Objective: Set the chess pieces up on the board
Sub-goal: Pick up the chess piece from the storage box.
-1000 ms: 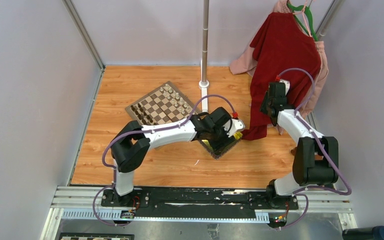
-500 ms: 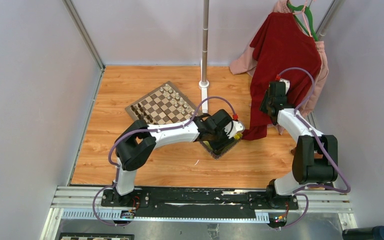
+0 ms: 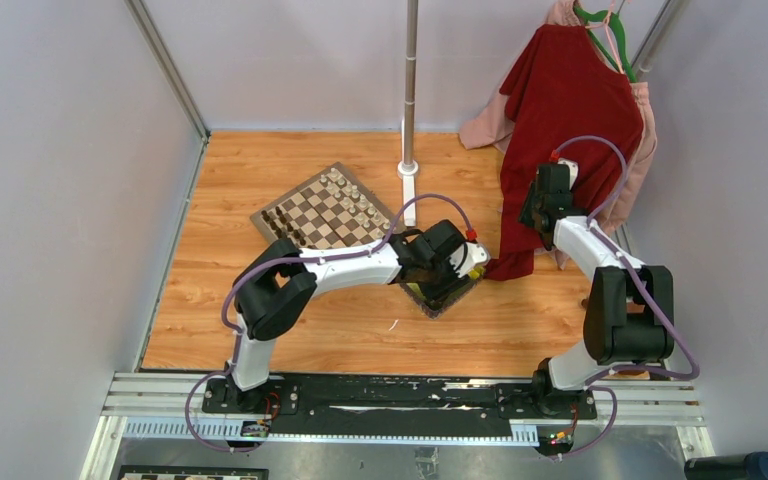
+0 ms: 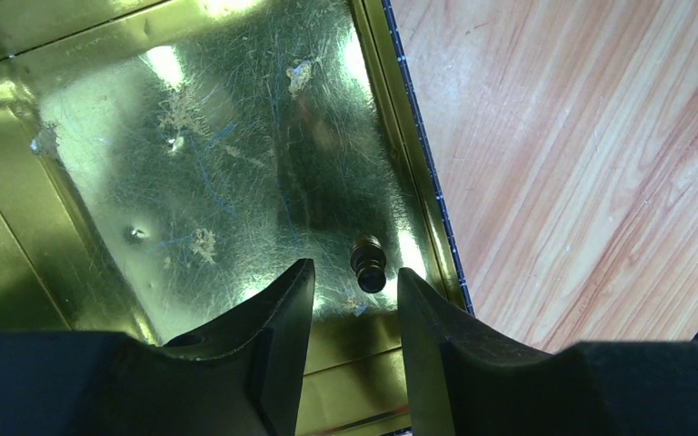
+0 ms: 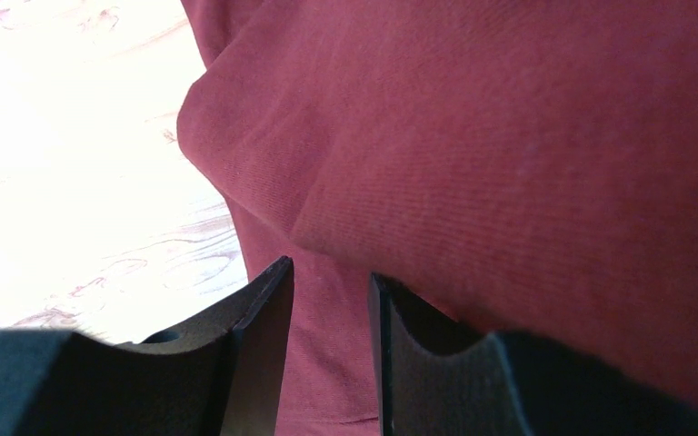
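Left claw [image 4: 354, 274] narrowed over yellow tray [image 4: 191, 136]; one dark chess piece [image 4: 369, 265] inside.

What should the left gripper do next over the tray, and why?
Probably ease the left gripper a little lower and forward, then close on the dark piece. The piece sits just beyond the fingertips, near the tray wall, roughly in line with the gap. The jaws stand open and do not touch it yet.
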Robot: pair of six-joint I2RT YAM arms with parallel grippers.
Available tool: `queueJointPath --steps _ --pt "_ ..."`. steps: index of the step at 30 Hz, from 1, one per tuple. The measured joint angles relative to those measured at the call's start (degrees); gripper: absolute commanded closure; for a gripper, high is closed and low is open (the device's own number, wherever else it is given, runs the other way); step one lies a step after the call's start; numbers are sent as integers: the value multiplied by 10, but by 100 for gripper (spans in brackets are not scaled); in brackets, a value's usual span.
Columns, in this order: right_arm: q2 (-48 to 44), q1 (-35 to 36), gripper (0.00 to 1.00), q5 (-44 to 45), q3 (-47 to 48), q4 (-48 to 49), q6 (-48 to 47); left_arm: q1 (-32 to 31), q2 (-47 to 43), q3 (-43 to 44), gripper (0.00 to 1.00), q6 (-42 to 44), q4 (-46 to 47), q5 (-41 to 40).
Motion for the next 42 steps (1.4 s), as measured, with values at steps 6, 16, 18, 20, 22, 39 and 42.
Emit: queueJointPath --steps 6,16,18,20,22,39,42 --pt "2 0 60 -3 0 0 0 0 8 0 56 0 1 -2" --pt "4 0 60 -5 0 0 0 0 18 0 76 -2 2 -3" --pt "5 0 61 -5 0 0 0 0 19 0 76 -2 2 -5" --pt "6 0 60 -5 0 0 0 0 19 0 79 -2 2 -6" --pt "7 0 60 -5 0 1 0 0 19 0 83 -3 2 -8" --pt "7 0 60 -10 0 3 0 0 19 4 100 -11 1 -49" --pt "7 0 60 -10 0 3 0 0 19 6 100 -11 1 -56"
